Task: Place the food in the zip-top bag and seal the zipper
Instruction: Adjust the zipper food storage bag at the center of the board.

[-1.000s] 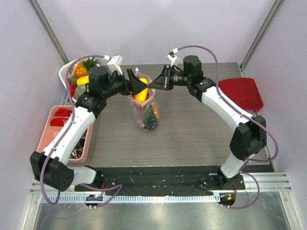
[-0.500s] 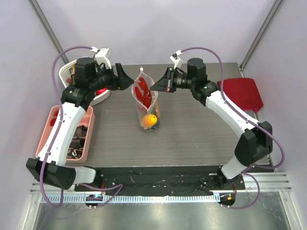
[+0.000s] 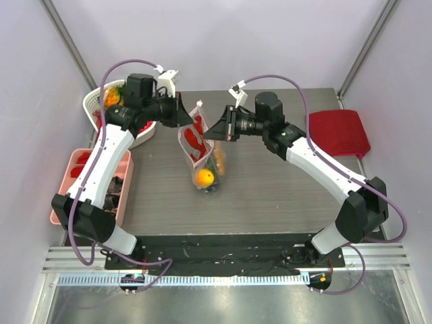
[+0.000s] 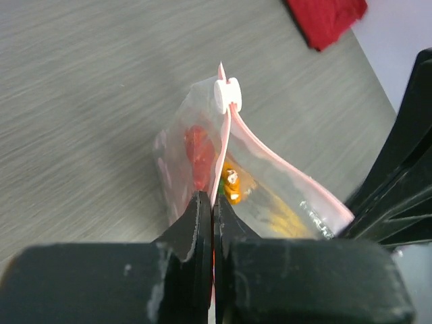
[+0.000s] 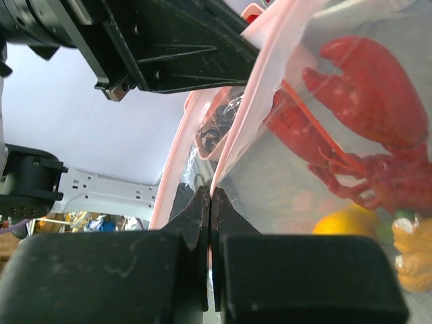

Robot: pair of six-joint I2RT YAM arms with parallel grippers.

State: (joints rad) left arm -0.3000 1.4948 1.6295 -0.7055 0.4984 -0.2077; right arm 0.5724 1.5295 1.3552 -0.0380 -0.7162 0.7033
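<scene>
Left tool (image 4: 213,202): was clenched on zipper (image 4: 266,154)
Right tool (image 5: 210,202): apparently pinched zipper too
Risk: uneven pulling could slip the strip, leaving zip-top bag (image 3: 201,154) unsealed

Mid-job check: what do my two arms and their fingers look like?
The left arm and right arm are white shells with black joints and bases. A mauve cable loops from each wrist back to its base, and a small white bracket sits by each wrist. The left gripper and right gripper carry matte black fingers, broad wedges tapering to thin tips.
</scene>
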